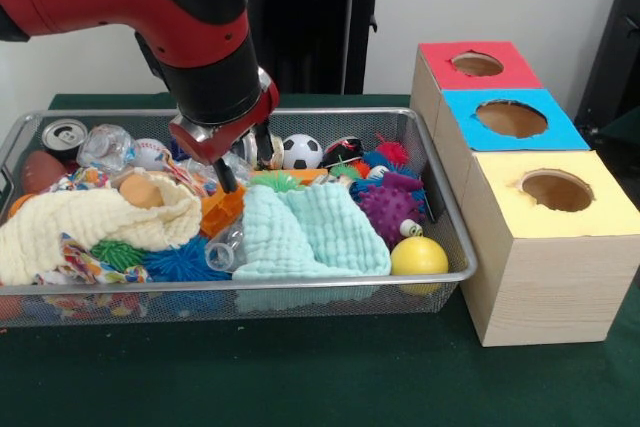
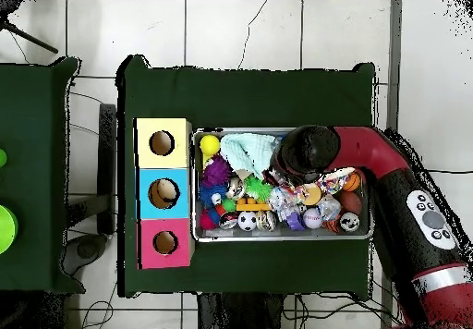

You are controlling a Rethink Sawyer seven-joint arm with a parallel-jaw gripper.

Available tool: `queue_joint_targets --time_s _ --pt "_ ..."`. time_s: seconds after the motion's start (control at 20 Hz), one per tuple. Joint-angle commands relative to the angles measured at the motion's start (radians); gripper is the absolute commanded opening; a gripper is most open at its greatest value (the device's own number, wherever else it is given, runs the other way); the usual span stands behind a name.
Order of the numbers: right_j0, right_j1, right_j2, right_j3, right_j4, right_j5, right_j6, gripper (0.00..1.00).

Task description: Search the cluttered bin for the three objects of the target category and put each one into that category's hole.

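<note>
Spreading under everything: a green-covered table (image 1: 320,387). Filling its left half: a wire-mesh bin (image 1: 455,237), crowded to the rim. Standing just beside the bin's right end: a wooden box (image 1: 545,277) with a red hole (image 1: 477,64), a blue hole (image 1: 511,118) and a yellow hole (image 1: 556,190), all looking empty.

Reaching down over the bin's middle: the red arm (image 1: 150,7), with the tool (image 1: 243,159) dipping among the clutter, prongs apart and clamped on nothing, one dark tip nearly touching an orange toy (image 1: 222,209).

Lying across the heap: a cream cloth (image 1: 95,222) at left and a mint cloth (image 1: 305,232) at centre. Sitting in the open: a purple spiky ball (image 1: 390,207), a yellow ball (image 1: 419,256), a soccer ball (image 1: 300,151), a can (image 1: 65,135) in the far left corner.

Risking, from here: snagging a cloth fold instead of a toy, dragging the pile along, or knocking a ball away, given how tightly things are packing round the tips.

Remaining unclear: the target category itself, so the three wanted objects cannot be picked out; presumably somewhere in the bin. Hiding plenty: both cloths, and the arm in the overhead view, covering the bin's middle. Blurring together: small items along the back wall.
</note>
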Motion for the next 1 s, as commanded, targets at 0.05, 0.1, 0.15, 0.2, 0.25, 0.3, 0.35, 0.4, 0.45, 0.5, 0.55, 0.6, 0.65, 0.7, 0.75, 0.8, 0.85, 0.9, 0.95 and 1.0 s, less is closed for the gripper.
queue_joint_targets --time_s 0.05,0.1,0.15,0.2,0.25,0.3,0.35,0.4,0.45,0.5,0.55,0.6,0.65,0.7,0.75,0.8,0.85,0.9,0.95,1.0 --pt "0.014 0.053 0.055 -0.085 -0.061 -0.041 -0.306 1.0" --pt "0.018 0.057 0.051 -0.094 -0.065 -0.029 -0.308 1.0" --pt "0.022 0.062 0.046 -0.104 -0.07 -0.015 -0.314 1.0" --pt "0.026 0.065 0.043 -0.114 -0.074 -0.002 -0.32 1.0" --pt "0.027 0.065 0.041 -0.119 -0.076 0.008 -0.326 1.0" --pt "0.029 0.065 0.038 -0.125 -0.078 0.018 -0.331 1.0" --pt "0.028 0.064 0.034 -0.127 -0.08 0.026 -0.334 1.0" --pt "0.026 0.062 0.03 -0.128 -0.08 0.034 -0.333 1.0" --pt "0.023 0.06 0.026 -0.126 -0.079 0.04 -0.333 1.0" --pt "0.02 0.057 0.022 -0.125 -0.079 0.046 -0.331 1.0" --pt "0.017 0.055 0.018 -0.122 -0.08 0.05 -0.329 1.0" --pt "0.014 0.053 0.014 -0.119 -0.08 0.051 -0.324 1.0" --pt "0.007 0.053 0.012 -0.113 -0.081 0.048 -0.323 1.0" --pt "0.003 0.054 0.008 -0.111 -0.081 0.05 -0.32 1.0" --pt "0.001 0.053 0.004 -0.109 -0.081 0.056 -0.318 1.0" --pt "-0.001 0.051 0.0 -0.107 -0.081 0.061 -0.315 1.0" --pt "-0.004 0.046 -0.004 -0.101 -0.081 0.066 -0.311 1.0" --pt "-0.009 0.039 -0.008 -0.094 -0.079 0.069 -0.305 1.0" --pt "-0.017 0.032 -0.012 -0.083 -0.077 0.071 -0.3 1.0" --pt "-0.023 0.023 -0.016 -0.073 -0.076 0.073 -0.293 1.0"
